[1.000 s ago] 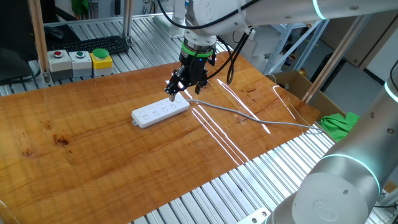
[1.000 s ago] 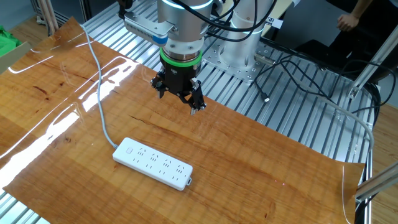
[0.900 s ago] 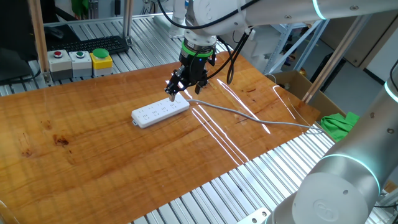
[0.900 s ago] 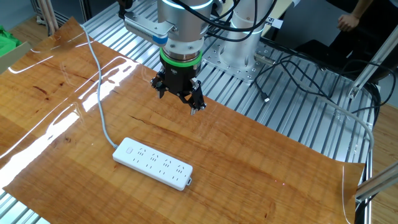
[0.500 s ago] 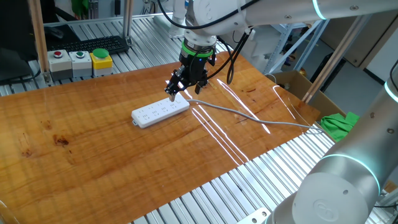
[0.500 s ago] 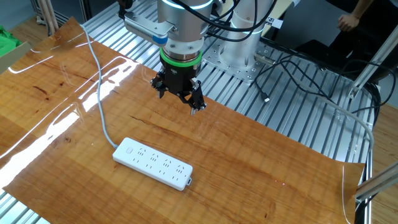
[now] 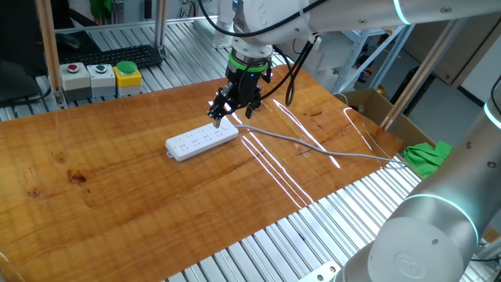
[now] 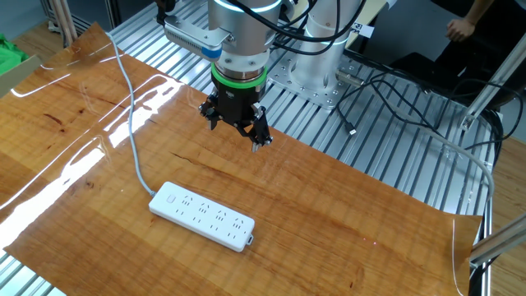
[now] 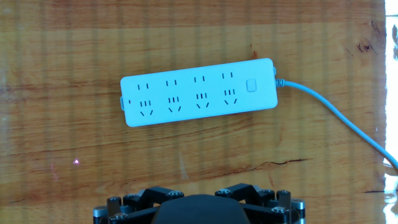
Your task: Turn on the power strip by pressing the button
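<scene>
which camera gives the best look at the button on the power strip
The hand view: it looks straight down on the power strip, so the square button shows plainly at the cable end. The other fixed view shows the button small and slanted. In one fixed view the gripper is in front of that end, so it barely shows.

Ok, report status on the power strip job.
Gripper above the table, clear of the strip; fingers wide open. Power strip flat on the wood, button at the cable end, untouched. Nothing in the way.
</scene>
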Motion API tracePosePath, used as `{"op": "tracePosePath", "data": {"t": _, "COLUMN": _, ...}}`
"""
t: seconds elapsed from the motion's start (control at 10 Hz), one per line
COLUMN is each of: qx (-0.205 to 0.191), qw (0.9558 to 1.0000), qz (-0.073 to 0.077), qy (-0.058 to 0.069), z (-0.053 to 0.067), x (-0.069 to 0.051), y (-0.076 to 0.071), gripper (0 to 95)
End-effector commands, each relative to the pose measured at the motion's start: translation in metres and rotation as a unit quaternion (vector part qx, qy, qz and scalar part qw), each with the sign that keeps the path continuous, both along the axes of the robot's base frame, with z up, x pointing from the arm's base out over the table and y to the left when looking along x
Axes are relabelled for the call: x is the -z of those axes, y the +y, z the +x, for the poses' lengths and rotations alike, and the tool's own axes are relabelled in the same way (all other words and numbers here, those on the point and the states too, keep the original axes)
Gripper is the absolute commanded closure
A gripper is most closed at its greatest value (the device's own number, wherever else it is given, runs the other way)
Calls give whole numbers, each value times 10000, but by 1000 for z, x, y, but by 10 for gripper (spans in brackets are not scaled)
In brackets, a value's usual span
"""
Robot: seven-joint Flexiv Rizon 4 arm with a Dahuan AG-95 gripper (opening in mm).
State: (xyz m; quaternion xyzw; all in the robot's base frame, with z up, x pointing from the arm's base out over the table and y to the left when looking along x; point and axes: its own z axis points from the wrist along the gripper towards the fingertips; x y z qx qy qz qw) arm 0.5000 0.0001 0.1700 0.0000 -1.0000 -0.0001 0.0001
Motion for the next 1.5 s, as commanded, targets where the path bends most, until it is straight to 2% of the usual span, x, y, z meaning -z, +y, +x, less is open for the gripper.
{"op": "tracePosePath", "data": {"t": 0.1, "qx": 443, "qw": 9989, "qz": -131, "qy": 102, "z": 0, "x": 0, "y": 0, "gripper": 950}}
{"op": "tracePosePath", "data": {"t": 1.5, "qx": 374, "qw": 9991, "qz": -142, "qy": 118, "z": 1, "x": 6, "y": -4, "gripper": 950}}
